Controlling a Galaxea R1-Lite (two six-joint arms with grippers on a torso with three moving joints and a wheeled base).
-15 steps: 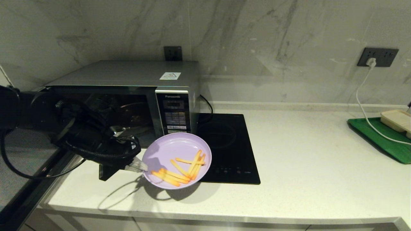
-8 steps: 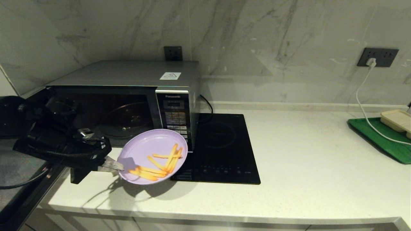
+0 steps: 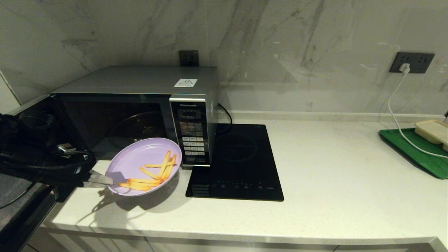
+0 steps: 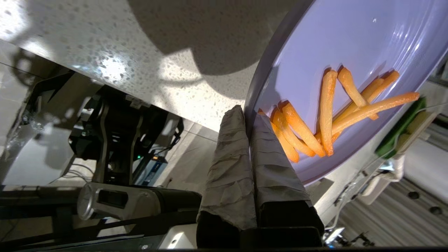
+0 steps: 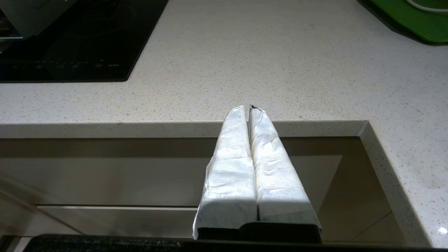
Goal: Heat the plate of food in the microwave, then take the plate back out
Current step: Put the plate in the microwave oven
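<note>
The lilac plate of food (image 3: 140,159) hangs tilted just above the counter, in front of the microwave's (image 3: 140,82) open cavity (image 3: 133,122), left of the button panel (image 3: 190,136). Orange fries (image 3: 154,175) lie toward its lower side. My left gripper (image 3: 106,180) is shut on the plate's near-left rim. In the left wrist view the fingers (image 4: 227,147) pinch the rim of the plate (image 4: 350,45) beside the fries (image 4: 325,112). My right gripper (image 5: 249,108) is shut and empty, low by the counter's front edge.
The microwave door (image 3: 21,210) stands swung open at the far left. A black induction hob (image 3: 241,161) lies right of the microwave. At the far right are a green tray (image 3: 413,150), a beige tray (image 3: 432,131) and a white cable (image 3: 395,112).
My left gripper has carried the plate leftward, from in front of the hob and button panel to in front of the open cavity. The right arm has not moved.
</note>
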